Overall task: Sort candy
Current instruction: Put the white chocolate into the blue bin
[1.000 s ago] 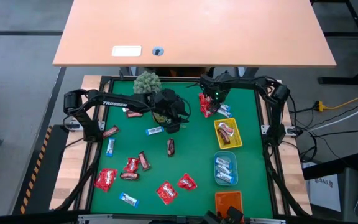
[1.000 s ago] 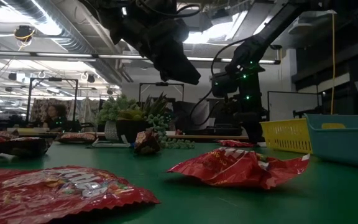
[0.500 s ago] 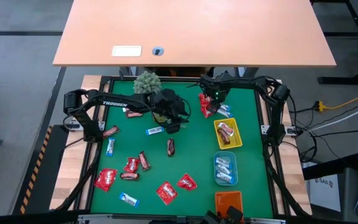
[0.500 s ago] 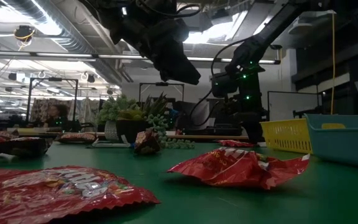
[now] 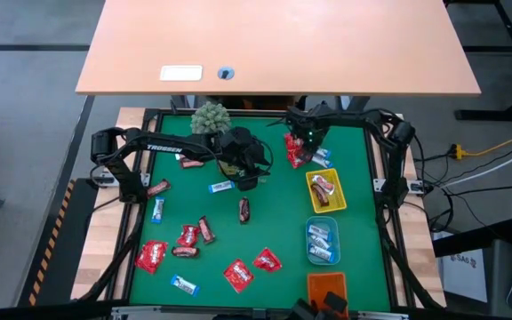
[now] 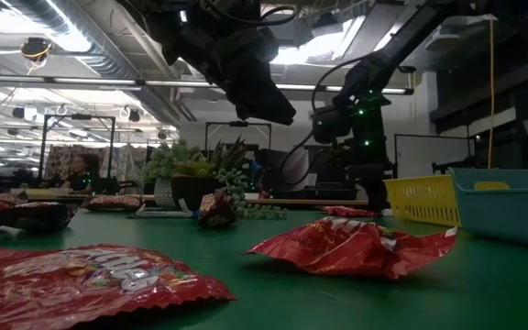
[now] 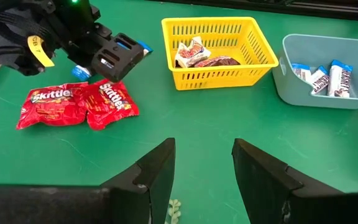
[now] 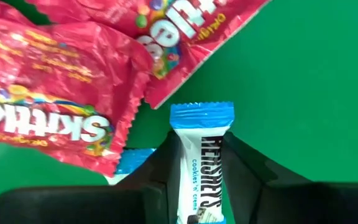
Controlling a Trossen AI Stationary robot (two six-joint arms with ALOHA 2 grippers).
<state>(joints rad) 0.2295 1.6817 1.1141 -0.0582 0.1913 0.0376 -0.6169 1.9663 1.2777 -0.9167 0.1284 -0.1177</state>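
Now pinched between the narrowed fingers of the right gripper (image 8: pixel 199 186) by the red Skittles packets (image 8: pixel 55 112): one blue-and-white Hershey's bar (image 8: pixel 201 168), ready for lifting to the pale blue tray (image 7: pixel 328 78); left gripper (image 7: pixel 202 180) spread, empty.

A shiny red candy packet (image 6: pixel 351 246) lies crumpled on the green table top (image 6: pixel 484 284), with a larger red packet (image 6: pixel 81 280) nearest the camera. A dark wrapped bar (image 6: pixel 216 209) sits farther back, before small potted plants (image 6: pixel 191 179). A yellow basket (image 6: pixel 422 199) touches a pale blue tray (image 6: pixel 507 203). Two dark arms hang from above; the right gripper (image 6: pixel 371 197) reaches down near the table beside the basket.
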